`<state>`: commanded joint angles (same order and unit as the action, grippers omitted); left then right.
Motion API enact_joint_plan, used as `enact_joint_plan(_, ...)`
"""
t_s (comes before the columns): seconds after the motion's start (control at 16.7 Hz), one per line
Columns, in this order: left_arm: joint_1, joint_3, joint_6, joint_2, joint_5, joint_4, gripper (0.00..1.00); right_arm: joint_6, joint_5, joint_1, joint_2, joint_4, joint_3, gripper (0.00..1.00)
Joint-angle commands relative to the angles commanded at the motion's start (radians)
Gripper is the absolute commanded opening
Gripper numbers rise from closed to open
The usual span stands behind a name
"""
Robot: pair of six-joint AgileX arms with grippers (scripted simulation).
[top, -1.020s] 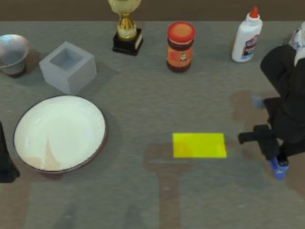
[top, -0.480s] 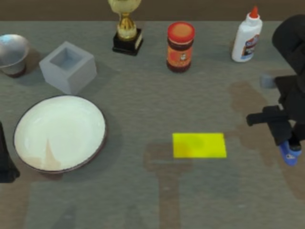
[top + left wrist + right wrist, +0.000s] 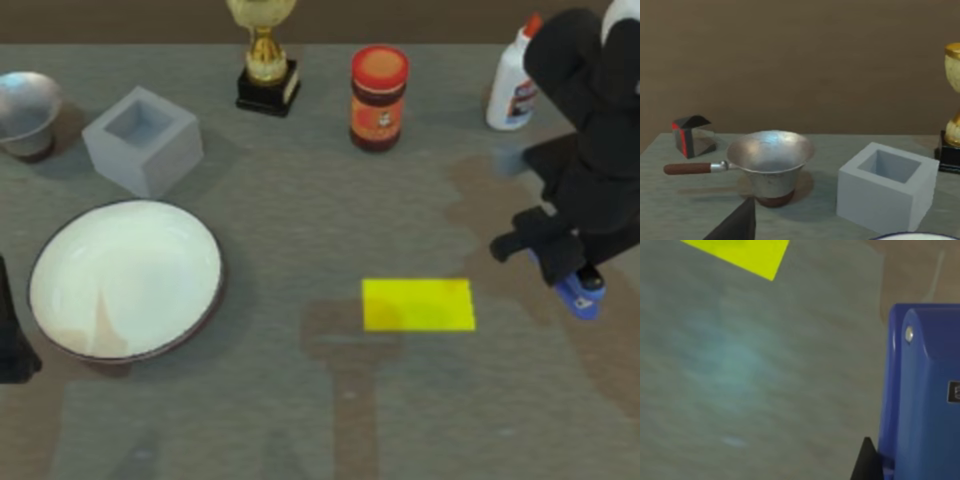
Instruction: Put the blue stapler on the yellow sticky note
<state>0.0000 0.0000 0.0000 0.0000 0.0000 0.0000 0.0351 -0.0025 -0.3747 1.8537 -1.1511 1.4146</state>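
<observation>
The blue stapler (image 3: pixel 580 293) hangs just under my right gripper (image 3: pixel 572 283), which is shut on it, to the right of the yellow sticky note (image 3: pixel 418 304) with a gap of table between them. The black hand hides most of the stapler in the top view. Close up in the right wrist view, the stapler (image 3: pixel 922 400) fills one side, with a black fingertip (image 3: pixel 867 464) against its flank. Farther off, one corner of the note (image 3: pixel 742 252) shows flat on the table. My left arm (image 3: pixel 10 345) is parked at the table's left edge.
A white plate (image 3: pixel 125 275) lies at the left. Along the back stand a metal pan (image 3: pixel 25 110), a grey open box (image 3: pixel 143 140), a gold trophy (image 3: pixel 265 55), a red-lidded jar (image 3: pixel 378 97) and a glue bottle (image 3: pixel 508 85), partly behind my right arm.
My right gripper carried the stapler first to the right, then back left and toward the far side. The arm now covers part of the glue bottle. The left arm stayed still.
</observation>
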Motion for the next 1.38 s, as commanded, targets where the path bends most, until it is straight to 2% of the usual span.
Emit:
enact_joint_plan(0.48, 0.0, 0.0, 0.0, 0.0, 0.0, 0.0, 1.0, 0.67, -0.002, -0.138, 0.244, -0.134, 0.349, 0.0)
enact_joint_plan(0.66, 0.0, 0.0, 0.0, 0.0, 0.0, 0.0, 1.0, 0.855, -0.002, -0.179, 0.3, -0.161, 0.452, 0.0)
enact_joint_plan(0.9, 0.0, 0.0, 0.0, 0.0, 0.0, 0.0, 1.0, 0.953, -0.001, -0.202, 0.324, -0.171, 0.511, 0.0)
enact_joint_plan(1.2, 0.0, 0.0, 0.0, 0.0, 0.0, 0.0, 1.0, 0.951, -0.001, -0.197, 0.321, -0.166, 0.505, 0.0)
enact_joint_plan(1.38, 0.0, 0.0, 0.0, 0.0, 0.0, 0.0, 1.0, 0.949, -0.001, -0.198, 0.336, -0.096, 0.446, 0.0)
